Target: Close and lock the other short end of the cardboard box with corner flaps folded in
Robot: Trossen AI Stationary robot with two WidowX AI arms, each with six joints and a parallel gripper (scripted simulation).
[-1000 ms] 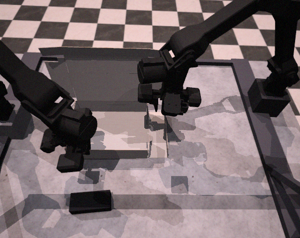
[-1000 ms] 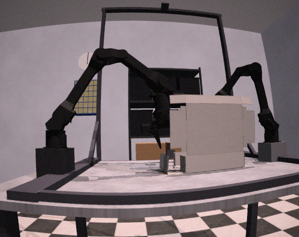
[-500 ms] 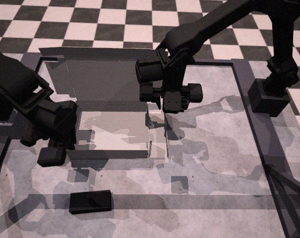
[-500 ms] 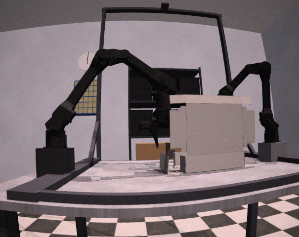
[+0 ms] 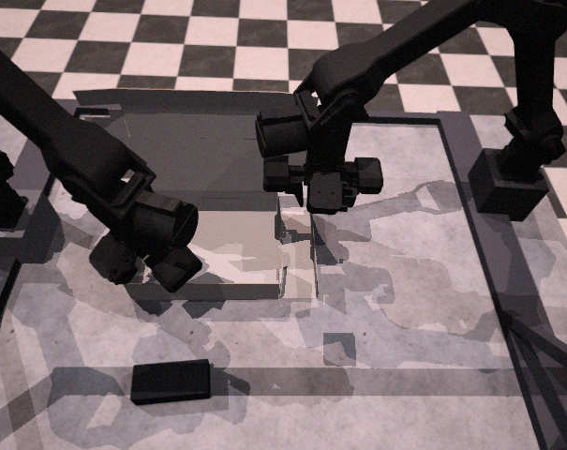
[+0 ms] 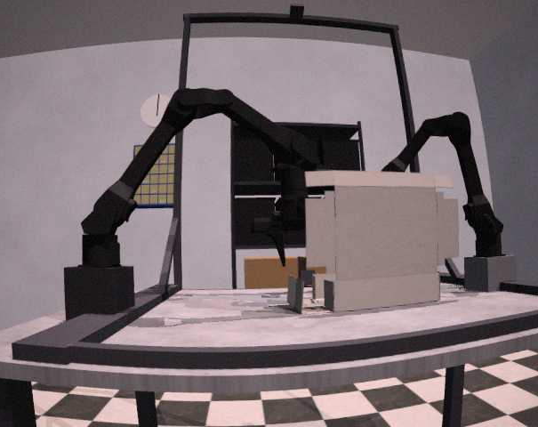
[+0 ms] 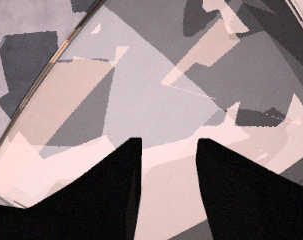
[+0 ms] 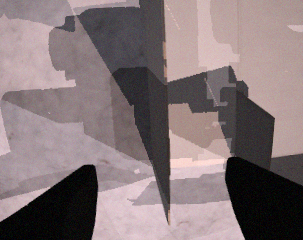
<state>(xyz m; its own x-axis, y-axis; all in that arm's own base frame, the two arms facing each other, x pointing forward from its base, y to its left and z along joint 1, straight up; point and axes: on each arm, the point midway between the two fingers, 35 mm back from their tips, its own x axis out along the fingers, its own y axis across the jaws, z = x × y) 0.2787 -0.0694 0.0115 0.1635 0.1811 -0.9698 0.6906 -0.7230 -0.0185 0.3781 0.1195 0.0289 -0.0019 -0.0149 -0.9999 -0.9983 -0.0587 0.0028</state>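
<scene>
1. The cardboard box sits on the tabletop, its lid raised.
2. The unfinished short end faces the right arm. Its end panel stands roughly upright, just outside the corner flaps, which look turned in.
3. The right claw is nearer, above the panel's lid-side end; the panel's long axis runs away from it, across the box end. Its fingers are parted, gripping nothing.
4. The left claw is slightly open and grips nothing, over the opposite end.
5. The next move probably needs the right claw centred along the panel, then folding it inward over the flaps; pushing off-centre could twist it.
</scene>
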